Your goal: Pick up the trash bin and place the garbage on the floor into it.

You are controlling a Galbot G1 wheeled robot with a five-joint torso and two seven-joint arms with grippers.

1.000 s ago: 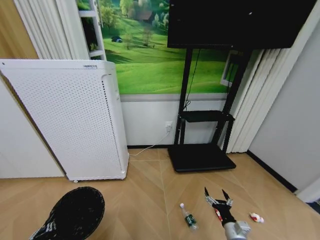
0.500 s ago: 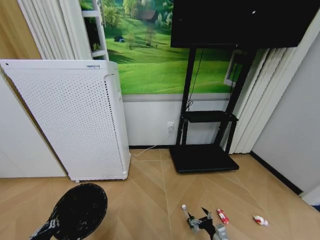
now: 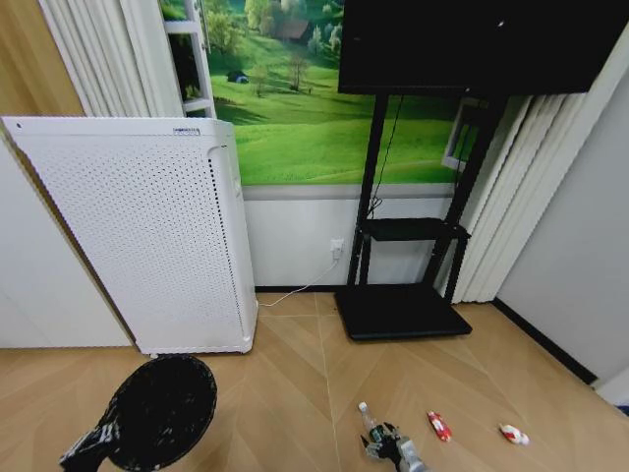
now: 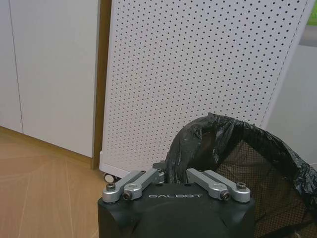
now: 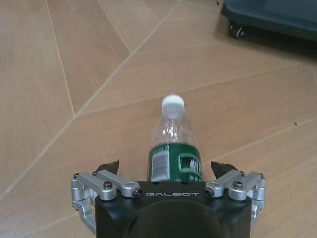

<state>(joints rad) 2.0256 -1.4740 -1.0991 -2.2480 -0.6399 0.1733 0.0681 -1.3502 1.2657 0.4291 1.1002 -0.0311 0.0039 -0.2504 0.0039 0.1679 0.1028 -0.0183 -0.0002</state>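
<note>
Fingers of the right gripper point(image 5: 167, 171) stand apart astride the clear green-labelled plastic bottle point(image 5: 174, 148) on the parquet floor point(image 5: 74, 59), poised to grasp, while the left gripper point(image 4: 174, 174) clamps the black lined trash bin point(image 4: 237, 158) by its rim, ready to receive.

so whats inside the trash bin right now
A black liner bag lines the trash bin, which the left gripper holds by its rim. No garbage shows on the mesh wall in view; the bottom is hidden.

Black bin point(image 3: 162, 411), green-labelled clear bottle point(image 5: 175, 148), tan herringbone floor point(image 3: 285, 393).
</note>
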